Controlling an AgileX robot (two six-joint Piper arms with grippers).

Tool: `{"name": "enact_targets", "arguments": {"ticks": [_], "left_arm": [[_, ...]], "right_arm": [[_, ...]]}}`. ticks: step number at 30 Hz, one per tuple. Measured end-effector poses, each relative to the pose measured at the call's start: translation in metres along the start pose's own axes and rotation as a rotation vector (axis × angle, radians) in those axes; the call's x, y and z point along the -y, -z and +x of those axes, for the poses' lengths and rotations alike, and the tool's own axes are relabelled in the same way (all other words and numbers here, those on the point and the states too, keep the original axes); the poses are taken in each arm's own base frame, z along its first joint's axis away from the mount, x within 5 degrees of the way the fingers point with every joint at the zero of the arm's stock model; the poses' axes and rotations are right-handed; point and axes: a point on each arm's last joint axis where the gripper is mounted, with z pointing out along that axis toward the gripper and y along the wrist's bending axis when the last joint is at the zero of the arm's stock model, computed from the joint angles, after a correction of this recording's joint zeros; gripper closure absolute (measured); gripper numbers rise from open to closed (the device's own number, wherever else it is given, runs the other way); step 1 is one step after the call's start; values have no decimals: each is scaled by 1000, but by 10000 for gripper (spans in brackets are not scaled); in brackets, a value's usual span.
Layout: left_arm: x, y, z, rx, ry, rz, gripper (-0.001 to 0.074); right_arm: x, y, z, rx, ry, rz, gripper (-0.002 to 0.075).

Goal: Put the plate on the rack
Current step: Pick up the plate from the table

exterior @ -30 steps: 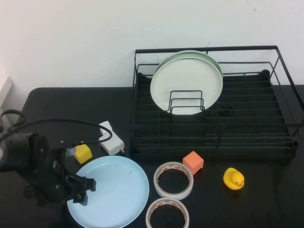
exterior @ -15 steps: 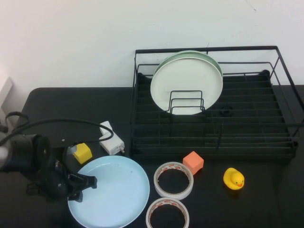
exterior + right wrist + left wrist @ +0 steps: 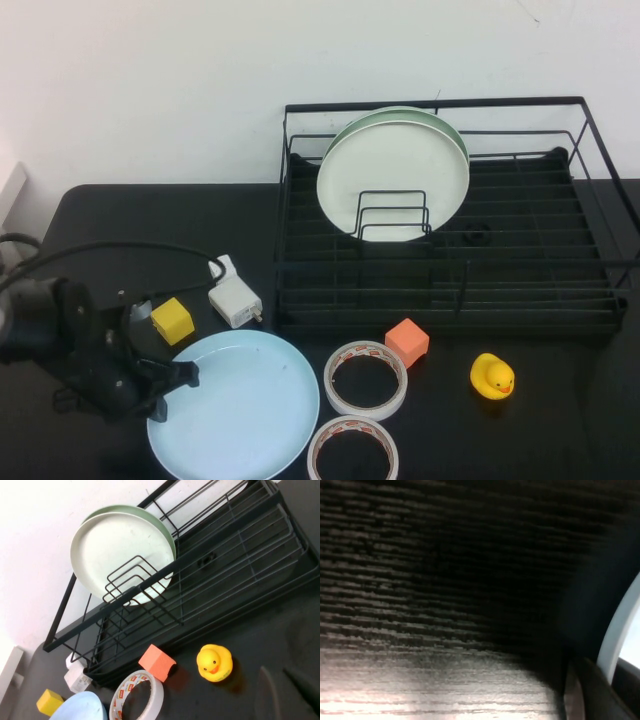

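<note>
The light sky-blue plate (image 3: 250, 405) lies on the black table at the front left. My left gripper (image 3: 180, 378) is at its left rim, and its jaws straddle the rim. In the left wrist view the pale rim (image 3: 620, 625) runs between the two dark fingers (image 3: 575, 690). The black wire rack (image 3: 520, 270) stands at the back right and holds two pale green-white plates (image 3: 393, 170) upright in its dividers. My right gripper (image 3: 287, 692) shows only in the right wrist view, shut and empty over bare table near the yellow duck (image 3: 215, 662).
A yellow cube (image 3: 172, 320) and a white adapter (image 3: 235, 300) lie just behind the plate. Two tape rolls (image 3: 366, 378) (image 3: 352, 448), an orange cube (image 3: 406, 342) and the duck (image 3: 492, 376) lie in front of the rack.
My left gripper has moved slightly at the plate's left rim. The plate has shifted a little to the right. The yellow cube now stands free of the arm.
</note>
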Motion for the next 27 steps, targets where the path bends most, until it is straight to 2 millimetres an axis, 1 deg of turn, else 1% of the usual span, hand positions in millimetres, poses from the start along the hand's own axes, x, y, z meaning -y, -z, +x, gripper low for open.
{"name": "enact_targets", "arguments": {"ticks": [5, 8, 11, 14, 20, 24, 27], "left_arm": [[-11, 1, -1, -30, 23, 105, 720], [-18, 3, 6, -36, 8, 183, 729], [-21, 12, 11, 5, -38, 256, 731], [-23, 27, 14, 77, -77, 306, 731], [-27, 56, 14, 209, -112, 332, 731], [-19, 84, 14, 304, -178, 359, 731], [-9, 112, 18, 391, -270, 427, 731]], "right_arm": [[0, 0, 0, 3, 0, 0, 728], [0, 0, 0, 5, 0, -1, 728], [0, 0, -1, 7, 0, -1, 728], [0, 0, -1, 12, 0, -2, 728], [0, 0, -1, 12, 2, -2, 728], [0, 0, -2, 24, 7, -3, 728], [-1, 0, -3, 30, 42, -6, 728]]}}
